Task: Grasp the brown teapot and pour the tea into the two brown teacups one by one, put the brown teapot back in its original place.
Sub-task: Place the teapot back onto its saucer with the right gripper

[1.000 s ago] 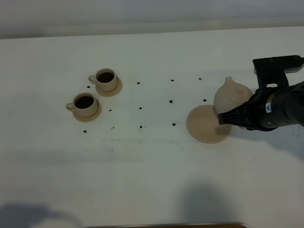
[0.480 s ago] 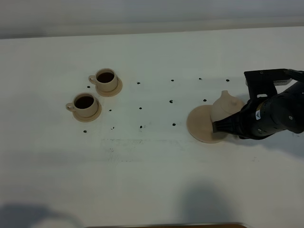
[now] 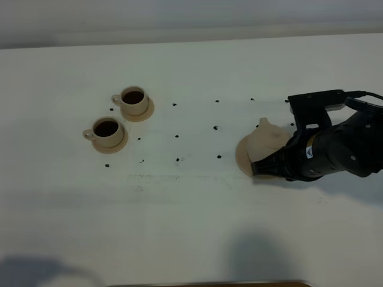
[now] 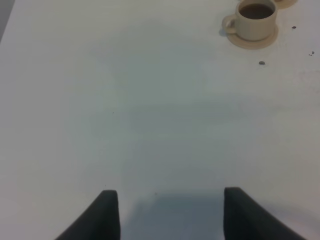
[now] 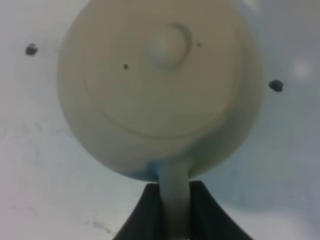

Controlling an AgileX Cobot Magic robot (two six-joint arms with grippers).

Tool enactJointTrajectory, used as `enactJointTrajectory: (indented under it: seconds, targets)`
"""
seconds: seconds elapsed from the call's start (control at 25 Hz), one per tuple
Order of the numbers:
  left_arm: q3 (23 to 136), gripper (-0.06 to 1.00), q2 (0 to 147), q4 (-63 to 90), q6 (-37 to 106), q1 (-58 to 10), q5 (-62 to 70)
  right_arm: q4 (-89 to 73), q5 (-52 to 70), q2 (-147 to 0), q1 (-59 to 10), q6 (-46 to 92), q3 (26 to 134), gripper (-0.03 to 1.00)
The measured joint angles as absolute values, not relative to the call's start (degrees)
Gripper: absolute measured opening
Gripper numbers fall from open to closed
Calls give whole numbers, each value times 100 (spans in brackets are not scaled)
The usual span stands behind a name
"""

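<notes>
The left gripper [image 4: 165,212] hangs over bare table [image 4: 125,110] with jaws spread, holding nothing. Its wrist view shows one filled teacup [image 4: 256,18]; the high view shows both teacups [image 3: 108,131] [image 3: 134,100]. The right gripper [image 5: 174,210] is clamped on the brown teapot [image 3: 267,140] handle, over the coaster [image 3: 242,156], its arm reaching in low from the right.
</notes>
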State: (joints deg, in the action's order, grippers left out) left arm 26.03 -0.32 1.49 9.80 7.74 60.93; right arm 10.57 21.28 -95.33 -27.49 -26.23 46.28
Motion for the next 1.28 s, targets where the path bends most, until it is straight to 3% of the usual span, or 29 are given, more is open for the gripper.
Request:
enactJointTrajectory:
  seconds: [1.08, 1.2, 1.28]
  targets:
    - [2603, 53, -32, 149, 980, 774, 6093, 1199, 1989, -10032, -2905, -2557, 4817, 9]
    - [2603, 53, -32, 149, 980, 774, 6093, 1212, 1984, -10032, -2905, -2551, 4822, 16]
    - [2603, 53, -32, 149, 980, 774, 6093, 1219, 1956, -10036, -2905, -2551, 4822, 28]
